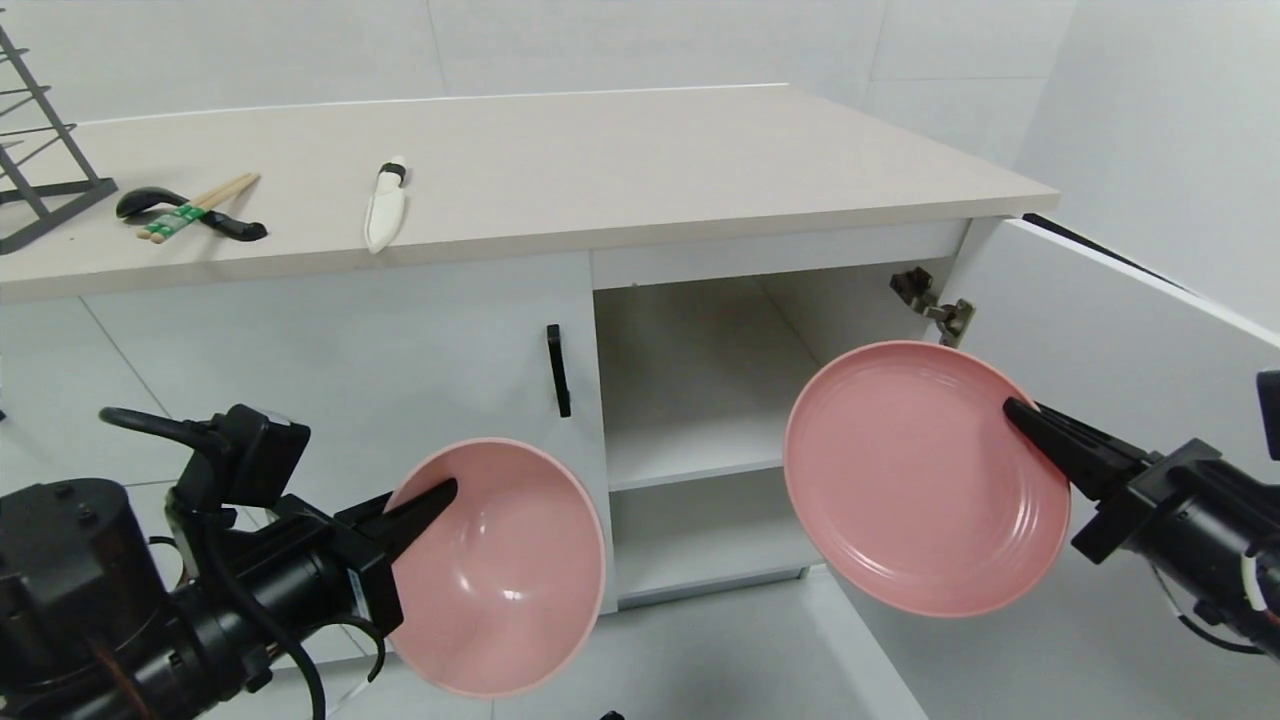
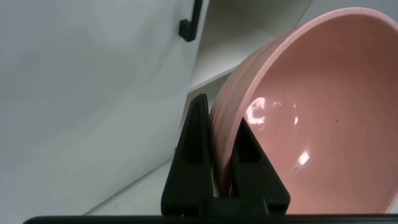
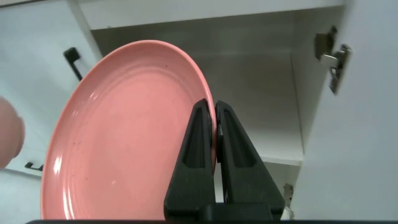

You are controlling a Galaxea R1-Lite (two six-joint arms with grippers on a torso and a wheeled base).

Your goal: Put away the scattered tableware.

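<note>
My left gripper [image 1: 445, 490] is shut on the rim of a pink bowl [image 1: 510, 575], held tilted in front of the closed cabinet door; the bowl [image 2: 311, 112] is pinched at its rim by the gripper [image 2: 219, 118]. My right gripper [image 1: 1012, 408] is shut on the edge of a pink plate [image 1: 920, 480], held on edge before the open cabinet [image 1: 700, 400]; the plate [image 3: 124, 130] sits between the fingers of the gripper [image 3: 214, 109]. On the counter lie a white knife-shaped utensil [image 1: 386, 206], chopsticks [image 1: 197, 208] and a black ladle [image 1: 190, 212].
The cabinet's right door [image 1: 1100, 340] stands open behind my right arm, its hinge [image 1: 935, 305] showing. The left door with a black handle [image 1: 559, 370] is closed. A shelf [image 1: 700, 440] splits the cabinet inside. A black wire rack [image 1: 40, 150] stands at the counter's far left.
</note>
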